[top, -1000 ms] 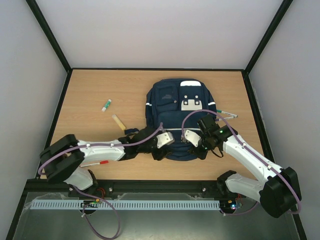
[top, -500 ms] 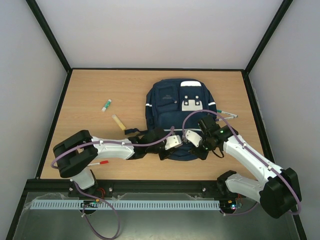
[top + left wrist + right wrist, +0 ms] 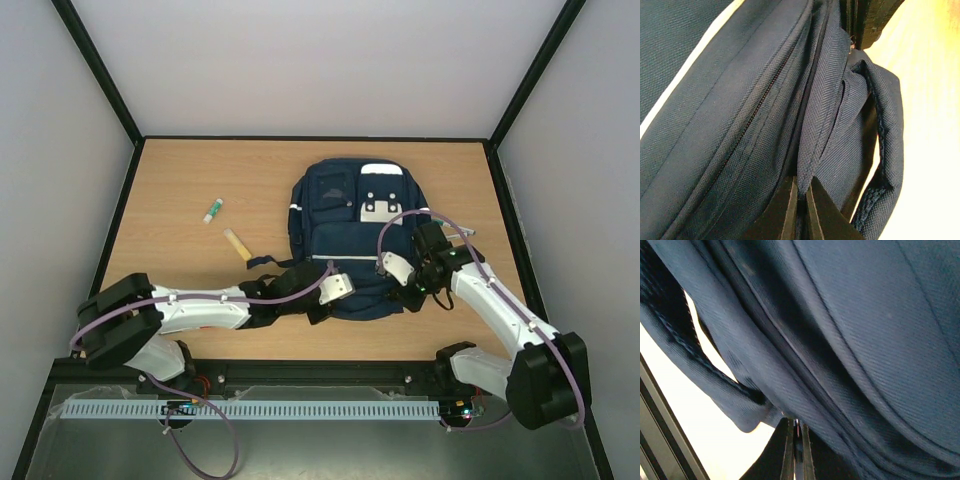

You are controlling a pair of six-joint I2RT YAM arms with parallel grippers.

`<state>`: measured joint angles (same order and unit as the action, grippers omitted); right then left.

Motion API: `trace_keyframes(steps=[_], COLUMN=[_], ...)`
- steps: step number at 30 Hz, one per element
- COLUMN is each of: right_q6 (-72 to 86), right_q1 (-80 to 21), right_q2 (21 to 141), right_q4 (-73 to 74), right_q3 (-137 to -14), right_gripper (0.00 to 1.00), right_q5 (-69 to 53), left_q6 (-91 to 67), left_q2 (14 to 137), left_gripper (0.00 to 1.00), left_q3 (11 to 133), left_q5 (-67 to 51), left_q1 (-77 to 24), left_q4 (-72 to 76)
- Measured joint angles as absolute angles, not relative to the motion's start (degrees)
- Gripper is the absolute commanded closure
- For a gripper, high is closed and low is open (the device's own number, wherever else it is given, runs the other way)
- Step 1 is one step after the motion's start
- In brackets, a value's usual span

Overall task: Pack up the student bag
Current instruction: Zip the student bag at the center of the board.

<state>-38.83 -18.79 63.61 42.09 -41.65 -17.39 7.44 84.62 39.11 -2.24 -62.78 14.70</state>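
Observation:
The student bag (image 3: 345, 215), navy with thin white stripes and a white-grey patch, lies flat in the middle of the table, its near end toward the arms. My left gripper (image 3: 335, 291) is at that near end, left of centre. In the left wrist view the left gripper (image 3: 801, 194) is shut on a raised fold of navy fabric (image 3: 822, 115) beside a zip line. My right gripper (image 3: 401, 277) is at the near right corner. In the right wrist view the right gripper (image 3: 796, 429) is shut with a thin sliver between its fingers, right under the bag's seam (image 3: 805, 365).
A green-and-white glue stick (image 3: 213, 210) and a tan flat piece (image 3: 238, 245) lie on the wood left of the bag. A thin pen (image 3: 466, 233) lies by the bag's right side. Black frame rails border the table (image 3: 180, 180).
My left gripper has closed on the fabric fold at the bag's near end. The right gripper has shifted a little right and away, staying shut at the bag's corner.

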Motion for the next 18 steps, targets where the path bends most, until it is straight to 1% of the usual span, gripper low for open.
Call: trace_keyframes(steps=[9,18], right_q6=[-41.4,-44.0], right_q1=[-15.1,-8.8], right_q2=[67.2,69.4], right_q4=[42.0,42.1], right_q3=[-41.7,-43.0], right_gripper=[0.99,0.99], right_q5=[-17.4,-14.9], left_q6=[3.6,-1.3], left_q2=[77.7,72.6], left_gripper=[0.98,0.98], left_q3=[33.6,30.1], left_q5=[3.4,7.6], left_q1=[-62.8,-62.8], left_q4=[13.7,10.7])
